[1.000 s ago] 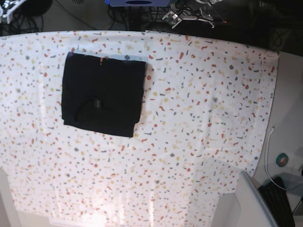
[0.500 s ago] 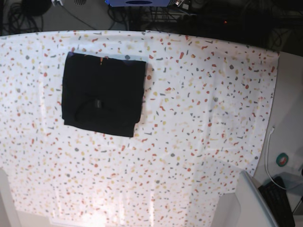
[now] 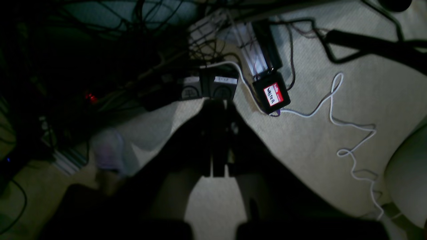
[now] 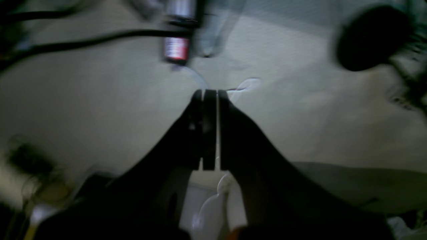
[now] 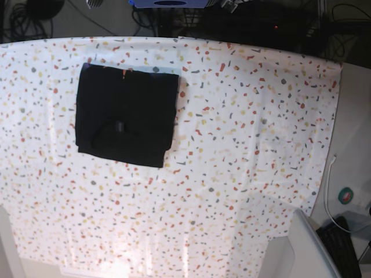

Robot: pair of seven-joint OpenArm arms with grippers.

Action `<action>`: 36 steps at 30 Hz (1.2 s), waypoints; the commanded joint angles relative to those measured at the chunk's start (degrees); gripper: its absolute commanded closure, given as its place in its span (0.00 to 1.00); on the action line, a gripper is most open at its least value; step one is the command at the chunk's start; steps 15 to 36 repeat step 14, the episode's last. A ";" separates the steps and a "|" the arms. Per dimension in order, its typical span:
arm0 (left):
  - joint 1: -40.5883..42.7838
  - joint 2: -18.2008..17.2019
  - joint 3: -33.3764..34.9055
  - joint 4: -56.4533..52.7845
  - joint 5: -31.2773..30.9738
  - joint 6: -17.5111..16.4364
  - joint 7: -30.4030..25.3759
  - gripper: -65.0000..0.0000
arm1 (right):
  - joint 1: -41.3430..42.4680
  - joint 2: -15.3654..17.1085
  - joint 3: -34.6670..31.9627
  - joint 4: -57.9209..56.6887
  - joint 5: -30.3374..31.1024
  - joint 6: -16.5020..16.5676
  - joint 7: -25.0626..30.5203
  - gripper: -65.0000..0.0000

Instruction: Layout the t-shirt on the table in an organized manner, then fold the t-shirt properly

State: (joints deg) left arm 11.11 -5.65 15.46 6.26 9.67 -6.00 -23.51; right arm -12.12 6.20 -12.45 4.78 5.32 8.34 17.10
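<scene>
t-shirt [image 5: 126, 120]: one, black, folded
surface [image 5: 249, 145]: one, speckled cloth cover
left tool [image 3: 215, 108]: one, closed
right tool [image 4: 209, 95]: one, closed
white cable [image 3: 337, 116]: one on the floor

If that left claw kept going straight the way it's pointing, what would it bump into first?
Probably the small grey boxes among the cables just beyond the shut left gripper, though the depth is hard to judge.

The table [image 5: 243, 174] runs off the base view's edges; the right wrist view is motion-blurred.
</scene>
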 commanded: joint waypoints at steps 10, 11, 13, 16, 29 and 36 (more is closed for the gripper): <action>0.01 -1.08 0.40 0.64 -4.18 12.37 -0.62 1.00 | -0.23 -2.99 -0.43 0.10 -0.18 0.23 3.07 1.00; -0.17 -1.16 0.23 0.64 -4.62 12.46 -0.27 1.00 | -0.23 -3.08 -0.43 0.10 -0.18 0.23 3.16 1.00; -0.26 -1.78 0.14 0.46 -4.79 12.46 -0.36 1.00 | -0.06 -3.08 -0.43 0.10 -0.27 0.23 3.16 1.00; -0.26 -1.78 0.14 0.46 -4.79 12.46 -0.36 1.00 | 0.03 -3.08 -0.52 0.10 -0.27 0.23 3.16 1.00; -0.26 -1.78 0.14 0.46 -4.79 12.46 -0.36 1.00 | 0.03 -3.08 -0.52 0.10 -0.27 0.23 3.16 1.00; -0.26 -1.78 0.14 0.46 -4.79 12.46 -0.36 1.00 | 0.03 -3.08 -0.52 0.10 -0.27 0.23 3.16 1.00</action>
